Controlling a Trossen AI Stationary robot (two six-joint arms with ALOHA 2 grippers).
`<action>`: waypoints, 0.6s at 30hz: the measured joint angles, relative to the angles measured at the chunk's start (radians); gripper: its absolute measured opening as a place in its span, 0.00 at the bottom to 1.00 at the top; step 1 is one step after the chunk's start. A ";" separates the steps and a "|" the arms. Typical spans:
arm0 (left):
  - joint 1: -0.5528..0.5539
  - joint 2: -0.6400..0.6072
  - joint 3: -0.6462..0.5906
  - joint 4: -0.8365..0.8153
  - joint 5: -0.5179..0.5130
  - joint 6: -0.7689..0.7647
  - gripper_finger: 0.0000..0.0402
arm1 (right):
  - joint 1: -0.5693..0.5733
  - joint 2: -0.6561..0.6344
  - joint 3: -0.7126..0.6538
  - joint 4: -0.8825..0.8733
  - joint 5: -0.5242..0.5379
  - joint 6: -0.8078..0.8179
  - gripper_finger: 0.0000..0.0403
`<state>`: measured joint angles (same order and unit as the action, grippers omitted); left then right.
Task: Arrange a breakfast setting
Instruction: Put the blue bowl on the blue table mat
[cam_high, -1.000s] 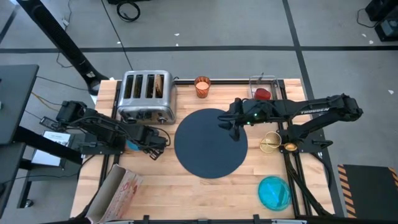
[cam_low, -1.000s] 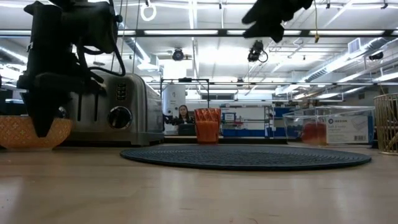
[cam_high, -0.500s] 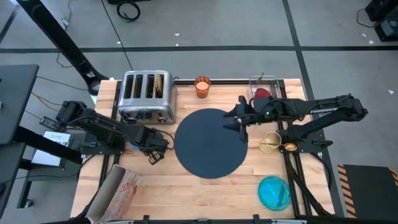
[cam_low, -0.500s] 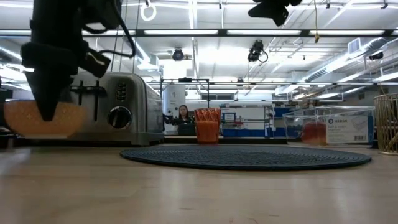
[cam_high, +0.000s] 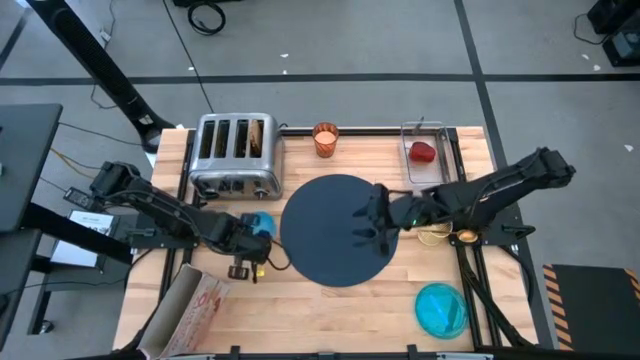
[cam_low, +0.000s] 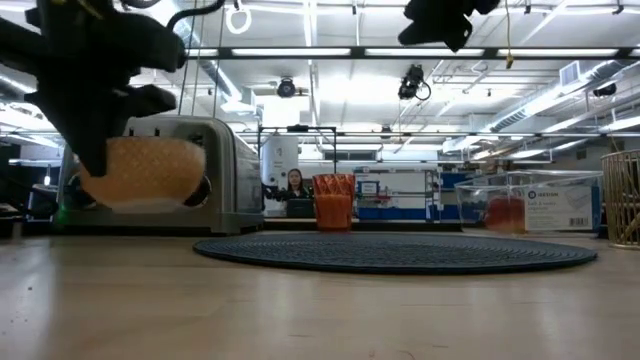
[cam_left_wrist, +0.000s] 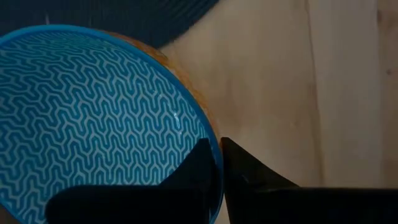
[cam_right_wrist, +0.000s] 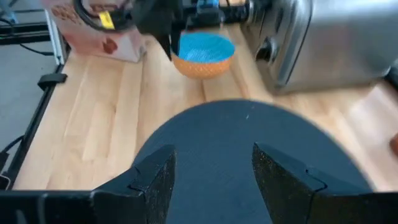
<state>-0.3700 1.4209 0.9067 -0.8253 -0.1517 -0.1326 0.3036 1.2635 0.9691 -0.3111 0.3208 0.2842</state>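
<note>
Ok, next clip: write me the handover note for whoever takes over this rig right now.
Left gripper: shut on the rim of the blue bowl, held off the table beside the mat's left edge.
Right gripper: open, empty, over the mat.
Orange cup by the toaster; red fruit in the clear container; teal plate at the front right; spoon right of the mat.
Done: nothing on the mat yet.
Left: place the bowl, then everything else.

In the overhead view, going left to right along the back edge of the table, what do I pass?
Toaster → orange cup → clear container holding the red fruit.
</note>
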 joint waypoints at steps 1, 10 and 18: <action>0.010 0.000 0.007 0.001 -0.001 0.043 0.05 | 0.012 0.015 0.000 -0.002 0.007 0.026 0.54; 0.111 0.040 0.117 0.046 -0.005 0.317 0.05 | 0.089 0.161 0.000 -0.082 0.024 0.227 0.54; 0.165 0.240 0.335 0.055 -0.011 0.461 0.05 | 0.088 0.185 0.000 -0.167 0.017 0.337 0.54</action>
<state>-0.2047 1.6611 1.2418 -0.7705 -0.1625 0.3285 0.3917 1.4483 0.9691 -0.4779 0.3382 0.6216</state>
